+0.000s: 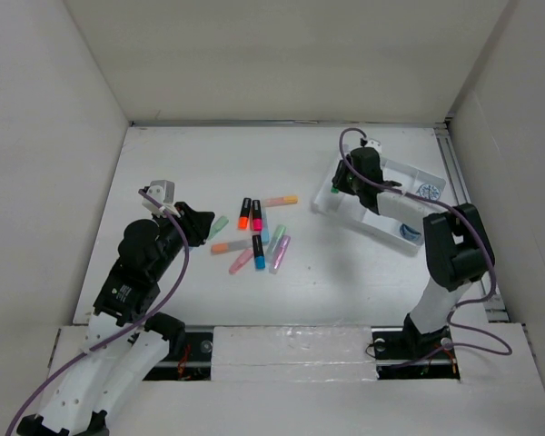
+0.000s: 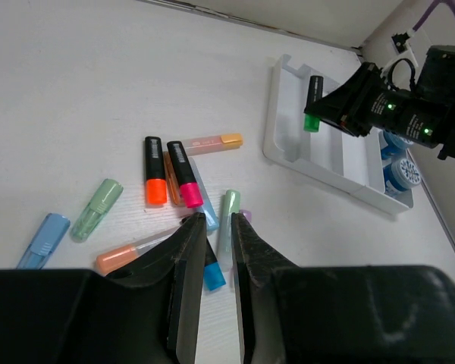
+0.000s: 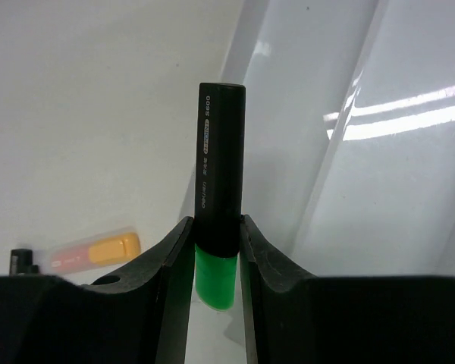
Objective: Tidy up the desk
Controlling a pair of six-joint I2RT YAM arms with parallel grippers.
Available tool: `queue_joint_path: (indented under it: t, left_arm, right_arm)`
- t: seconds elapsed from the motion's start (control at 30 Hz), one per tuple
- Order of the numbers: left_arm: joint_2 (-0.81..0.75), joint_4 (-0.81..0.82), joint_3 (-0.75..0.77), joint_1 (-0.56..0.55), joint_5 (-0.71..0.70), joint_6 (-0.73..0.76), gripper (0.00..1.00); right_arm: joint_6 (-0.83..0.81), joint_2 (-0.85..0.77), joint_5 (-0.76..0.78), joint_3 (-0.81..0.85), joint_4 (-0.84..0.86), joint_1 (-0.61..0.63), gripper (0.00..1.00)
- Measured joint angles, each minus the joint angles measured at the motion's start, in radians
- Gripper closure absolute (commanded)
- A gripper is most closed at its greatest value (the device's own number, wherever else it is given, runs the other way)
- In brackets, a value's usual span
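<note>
The white desk (image 1: 345, 272) holds a scatter of several highlighters at its middle: a black-orange one (image 1: 243, 213), a black-pink one (image 1: 256, 214), a black-blue one (image 2: 211, 269) and pastel ones (image 1: 281, 200). My left gripper (image 2: 218, 218) hovers high over the near side of this scatter, empty, its jaws a narrow gap apart. My right gripper (image 3: 216, 220) is shut on a black highlighter with a green cap (image 3: 220, 167), held over the left compartment of the white tray (image 2: 277, 114) at the right rear. It also shows in the left wrist view (image 2: 313, 102).
The tray (image 1: 409, 177) lies askew near the right rail, with small blue-white rolls (image 2: 400, 171) in its right compartments. A light green marker (image 2: 96, 208) and a light blue one (image 2: 44, 239) lie left of the scatter. White walls enclose the desk.
</note>
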Motion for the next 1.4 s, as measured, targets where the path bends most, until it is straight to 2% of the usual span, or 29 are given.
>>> queue_joint_path:
  t: [0.07,0.1,0.13,0.2,0.23,0.3,0.37,0.47,0.5,0.6,0.67,0.7,0.73,0.8,0.83,0.97,1.4]
  left_arm:
    - [0.000,0.000,0.000,0.000,0.000,0.000,0.83]
    - [0.000,0.000,0.000,0.000,0.000,0.000,0.83]
    - [0.000,0.000,0.000,0.000,0.000,0.000,0.83]
    - [0.000,0.000,0.000,0.000,0.000,0.000,0.83]
    - [0.000,0.000,0.000,0.000,0.000,0.000,0.83]
    - [0.000,0.000,0.000,0.000,0.000,0.000,0.83]
    - [0.000,0.000,0.000,0.000,0.000,0.000,0.83]
    - [0.000,0.000,0.000,0.000,0.000,0.000,0.83]
    - [0.000,0.000,0.000,0.000,0.000,0.000,0.83]
    - [0.000,0.000,0.000,0.000,0.000,0.000,0.83]
    - [0.000,0.000,0.000,0.000,-0.002,0.000,0.83]
    - [0.000,0.000,0.000,0.000,-0.002,0.000,0.83]
    - [0.000,0.000,0.000,0.000,-0.003,0.000,0.83]
    - [0.000,0.000,0.000,0.000,-0.005,0.000,0.83]
    - [0.000,0.000,0.000,0.000,-0.005,0.000,0.83]
    - [0.000,0.000,0.000,0.000,-0.005,0.000,0.83]
    - [0.000,0.000,0.000,0.000,-0.005,0.000,0.83]
  right_arm:
    - [0.003,0.025,-0.004,-0.001,0.000,-0.007,0.80]
    - [0.005,0.038,-0.007,-0.001,0.000,-0.008,0.74]
    - [0.005,0.049,-0.011,-0.001,-0.001,-0.009,0.60]
    - [0.010,0.064,-0.022,-0.001,-0.003,-0.013,0.50]
    - [0.009,0.065,-0.026,-0.001,-0.004,-0.013,0.42]
    - [0.009,0.063,-0.029,-0.001,0.000,-0.014,0.37]
    - [0.008,0.052,-0.030,-0.002,-0.001,-0.015,0.37]
    - [0.000,0.017,-0.030,-0.010,0.002,-0.005,0.67]
    - [-0.005,-0.001,-0.023,-0.018,0.006,0.007,0.83]
    - [-0.026,-0.027,-0.020,-0.019,0.013,0.093,0.94]
    - [-0.040,-0.012,-0.026,0.005,0.009,0.191,0.89]
    - [-0.048,0.005,-0.028,0.024,0.005,0.245,0.74]
    - [-0.056,0.029,-0.031,0.048,0.003,0.293,0.65]
    - [-0.073,0.081,-0.044,0.092,0.003,0.378,0.50]
    - [-0.079,0.103,-0.051,0.108,-0.001,0.410,0.47]
    - [-0.101,0.182,-0.078,0.172,-0.037,0.473,0.45]
    - [-0.114,0.352,-0.010,0.363,-0.135,0.478,0.49]
